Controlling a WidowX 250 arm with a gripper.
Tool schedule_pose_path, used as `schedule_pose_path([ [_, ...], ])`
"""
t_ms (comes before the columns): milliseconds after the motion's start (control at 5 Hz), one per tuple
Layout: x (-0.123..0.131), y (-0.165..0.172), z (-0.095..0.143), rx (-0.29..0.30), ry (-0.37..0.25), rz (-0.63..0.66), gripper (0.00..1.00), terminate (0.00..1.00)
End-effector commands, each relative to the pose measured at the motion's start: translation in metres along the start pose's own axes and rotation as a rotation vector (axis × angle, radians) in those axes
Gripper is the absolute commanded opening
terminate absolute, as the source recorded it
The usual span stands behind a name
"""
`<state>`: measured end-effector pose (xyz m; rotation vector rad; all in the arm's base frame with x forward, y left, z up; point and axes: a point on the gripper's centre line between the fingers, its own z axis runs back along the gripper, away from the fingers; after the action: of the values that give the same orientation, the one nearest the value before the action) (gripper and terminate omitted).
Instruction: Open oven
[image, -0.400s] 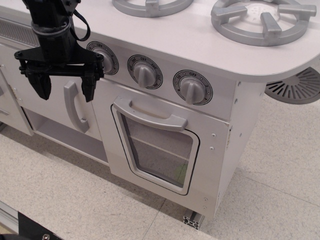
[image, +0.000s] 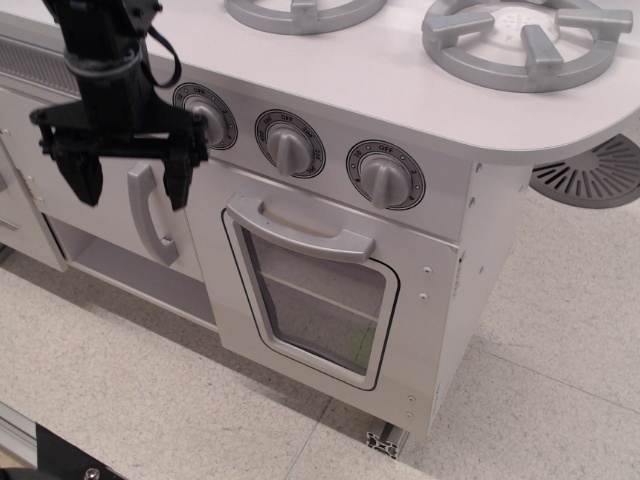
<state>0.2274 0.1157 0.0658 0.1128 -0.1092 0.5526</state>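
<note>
The light grey toy-kitchen oven (image: 330, 300) stands in the middle of the view. Its door has a clear rounded window (image: 315, 300) and a wide horizontal bar handle (image: 300, 230) along the top. The door is shut flush with the cabinet front. My black gripper (image: 130, 185) hangs at the upper left, to the left of the oven door and apart from its handle. Its two fingers (image: 82, 178) point down and stand wide apart, open and empty, straddling the vertical handle of the neighbouring door.
A plain grey door with a vertical handle (image: 150, 215) is left of the oven, behind my gripper. Three round knobs (image: 290, 145) sit above the oven door. Two grey burners (image: 525, 40) lie on the countertop. Speckled floor (image: 150, 400) spreads in front; a black frame corner (image: 50, 455) is at the bottom left.
My gripper has barely moved; its fingers stay open. The oven door has not moved.
</note>
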Motion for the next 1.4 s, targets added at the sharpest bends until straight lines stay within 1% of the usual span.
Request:
schedule_pose_path([
  [0,-0.011,-0.036,-0.017,-0.211,-0.093,0.492,1.0,0.0],
  [200,-0.003,-0.041,-0.031,-0.309,-0.078,0.761,1.0,0.0],
  [400,0.008,-0.046,-0.037,-0.334,-0.075,0.898,1.0,0.0],
  [600,0.019,-0.047,-0.044,-0.349,-0.073,0.96,1.0,0.0],
  [1000,0.032,-0.06,-0.052,-0.386,-0.04,0.955,1.0,0.0],
  [1200,0.031,-0.072,-0.06,-0.398,-0.005,0.914,1.0,0.0],
])
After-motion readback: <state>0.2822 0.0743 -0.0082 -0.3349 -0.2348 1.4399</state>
